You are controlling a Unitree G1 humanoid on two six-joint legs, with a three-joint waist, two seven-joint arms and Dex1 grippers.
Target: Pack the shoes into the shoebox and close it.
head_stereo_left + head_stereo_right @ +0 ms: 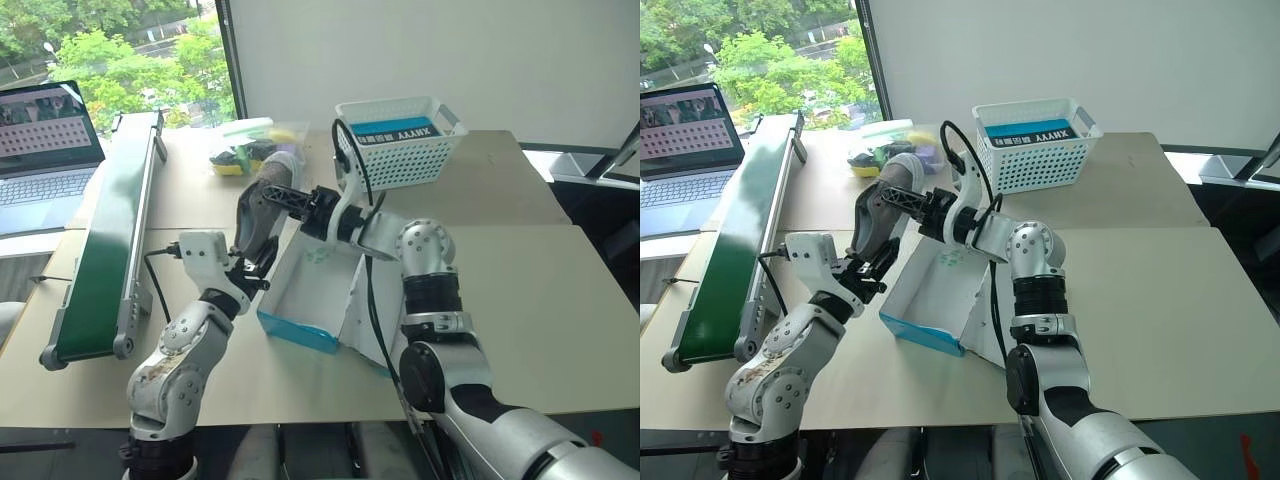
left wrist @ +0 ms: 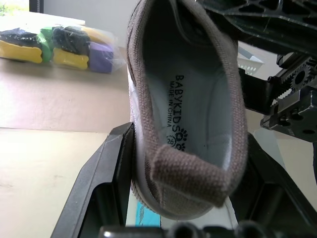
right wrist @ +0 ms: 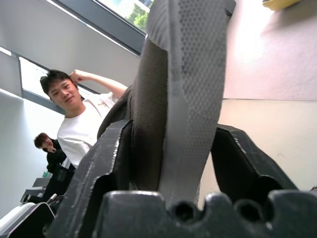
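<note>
Over the open shoebox: the grey shoe [image 1: 262, 207] hangs in the air between both hands, above the near left corner of the shoebox [image 1: 300, 290].
Left hand: the left hand [image 1: 252, 270] is closed tight on the heel end; the left wrist view shows the heel tab pinched between its fingers.
Right hand: the right hand [image 1: 283, 198] has its fingers either side of the toe end and part-way open; whether they press the fabric yet, I cannot tell.
Shoebox place: it sits on the worktop [image 1: 520, 290] in front of the robot, white inside showing, with the lid [image 1: 368, 318] hanging open on the right side.
Risk, handover: if the left hand lets go before the right one has a firm hold, the shoe likely tips and lands on the box wall or outside it.
Risk, box shift: the blue wall is light card; a shoe pushed down against its rim probably slides the box toward the worktop's near edge.
Risk, lid: the right forearm crosses above the lid, so a low sweep could fold or drag it.
Open room: bare worktop lies to the right of the box and behind it, up to the white basket [image 1: 398, 140].
Tight side: the green conveyor [image 1: 110, 250] runs along the left, near the left elbow.
Far clutter: a bag of coloured blocks [image 2: 59, 47] lies behind the shoe, well apart from the box.
</note>
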